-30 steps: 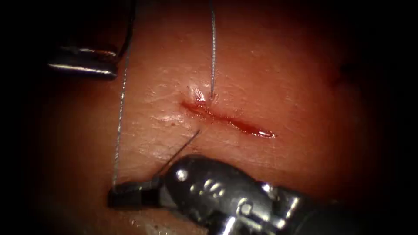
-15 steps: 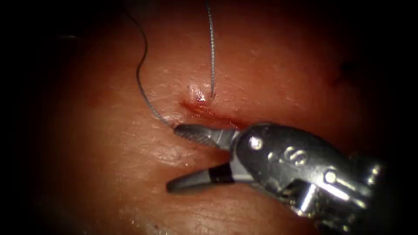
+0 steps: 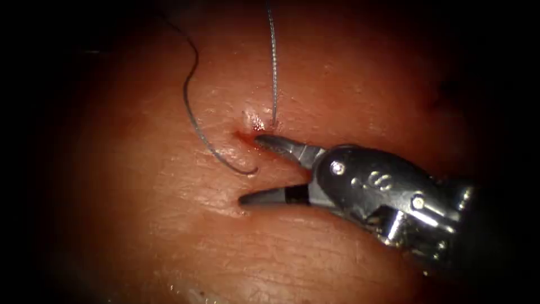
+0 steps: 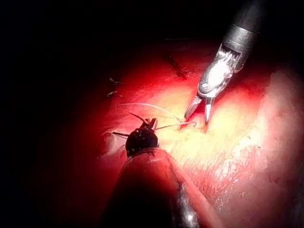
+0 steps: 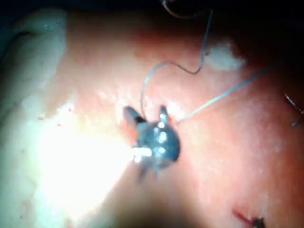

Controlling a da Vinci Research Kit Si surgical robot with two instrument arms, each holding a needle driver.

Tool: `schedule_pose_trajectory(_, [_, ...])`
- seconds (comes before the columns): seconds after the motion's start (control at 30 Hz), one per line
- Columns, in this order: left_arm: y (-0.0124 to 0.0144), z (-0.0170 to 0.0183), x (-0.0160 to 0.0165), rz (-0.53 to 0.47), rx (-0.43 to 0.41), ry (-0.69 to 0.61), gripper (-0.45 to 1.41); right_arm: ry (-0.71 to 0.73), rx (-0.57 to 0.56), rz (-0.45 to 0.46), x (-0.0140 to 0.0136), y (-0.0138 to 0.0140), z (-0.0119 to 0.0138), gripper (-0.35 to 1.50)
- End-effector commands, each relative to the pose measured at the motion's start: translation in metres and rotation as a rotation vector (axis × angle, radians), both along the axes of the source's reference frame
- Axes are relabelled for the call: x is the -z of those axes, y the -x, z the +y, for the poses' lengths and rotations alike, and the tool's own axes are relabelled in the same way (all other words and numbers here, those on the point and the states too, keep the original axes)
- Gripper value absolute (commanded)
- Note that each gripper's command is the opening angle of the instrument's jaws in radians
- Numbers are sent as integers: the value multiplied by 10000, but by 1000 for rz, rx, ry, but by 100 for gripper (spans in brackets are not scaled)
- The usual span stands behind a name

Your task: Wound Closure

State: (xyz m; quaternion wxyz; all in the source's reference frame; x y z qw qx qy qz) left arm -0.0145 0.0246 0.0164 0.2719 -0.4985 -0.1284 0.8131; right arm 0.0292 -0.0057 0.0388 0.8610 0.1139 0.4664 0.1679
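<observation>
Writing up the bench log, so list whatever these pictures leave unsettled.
- Cut: in the endoscope view, mostly covered by the open, empty right pincer.
- Thread: the straight strand is cut off by the endoscope view's top edge.
- Left pincer: in the left wrist view its tip is in shadow, so what it holds cannot be told.
- Needle: its place cannot be told.

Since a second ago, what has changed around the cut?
The right tool let go of the thread it held taut at lower left, swung up and right to the cut, and now stands open, holding nothing, upper jaw at the cut's left end. The freed thread went slack and curls left of the cut. The left tool left the endoscope's upper left. The strand entering the tissue above the cut stayed.
</observation>
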Motion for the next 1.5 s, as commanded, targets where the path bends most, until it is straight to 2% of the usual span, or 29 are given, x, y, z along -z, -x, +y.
schedule_pose_trajectory(0.03, [5, 4, -5, -2, -1, 2, -45, -1, 5, -1, -9, -8, 0, 42])
schedule_pose_trajectory(0.07, [6, 3, -5, -5, -4, 1, -45, 0, 8, 0, -13, -11, -1, 17])
schedule_pose_trajectory(0.1, [7, 3, -4, -7, -5, 0, -45, -2, 13, -1, -15, -12, -2, 7])
schedule_pose_trajectory(0.13, [8, 2, -4, -8, -7, -1, -45, -7, 24, 2, -17, -12, -3, -27])
schedule_pose_trajectory(0.17, [9, 1, -3, -11, -10, -3, -45, -19, 51, 0, -18, -11, -5, -35])
schedule_pose_trajectory(0.43, [14, -1, -3, -20, -19, -8, -45, -39, 111, -34, -8, 7, -13, -35])
schedule_pose_trajectory(0.5, [16, -3, -2, -40, -24, -9, -45, -89, 151, -39, 12, 19, -25, -35])
schedule_pose_trajectory(0.63, [19, -5, -1, -82, -25, -7, -45, -152, 216, -2, 50, 24, -47, -35])
schedule_pose_trajectory(0.73, [19, -5, -1, -88, -23, -6, -45, -177, 239, 33, 66, 23, -59, -35])
schedule_pose_trajectory(0.77, [19, -6, -1, -88, -23, -5, -45, -198, 253, 93, 87, 14, -81, -35])
schedule_pose_trajectory(0.8, [19, -6, -1, -88, -23, -5, -45, -198, 253, 93, 87, 14, -81, -35])
schedule_pose_trajectory(0.9, [20, -9, -2, -89, -21, -1, -45, -193, 283, 124, 104, -5, -107, -35])
schedule_pose_trajectory(0.97, [20, -10, -3, -89, -21, -1, -45, -187, 283, 135, 106, -14, -111, -35])
schedule_pose_trajectory(1.0, [19, -10, -3, -89, -21, -1, -45, -155, 236, 131, 106, -18, -109, 31])
schedule_pose_trajectory(1.03, [19, -10, -3, -89, -21, -1, -45, -155, 236, 131, 106, -18, -109, 31])
schedule_pose_trajectory(1.07, [19, -10, -3, -90, -22, 0, -45, -108, 160, 108, 105, -16, -101, 103])
schedule_pose_trajectory(1.1, [18, -11, -4, -90, -22, 0, -45, -89, 123, 92, 104, -9, -92, 116])
schedule_pose_trajectory(1.3, [18, -13, -9, -89, -23, 6, -45, -22, 71, 60, 102, 34, -54, 121])
schedule_pose_trajectory(1.4, [18, -13, -10, -89, -23, 6, -45, -4, 60, 50, 97, 41, -48, 116])
schedule_pose_trajectory(1.5, [18, -13, -10, -89, -23, 6, -45, 28, 18, 18, 74, 46, -32, 111])
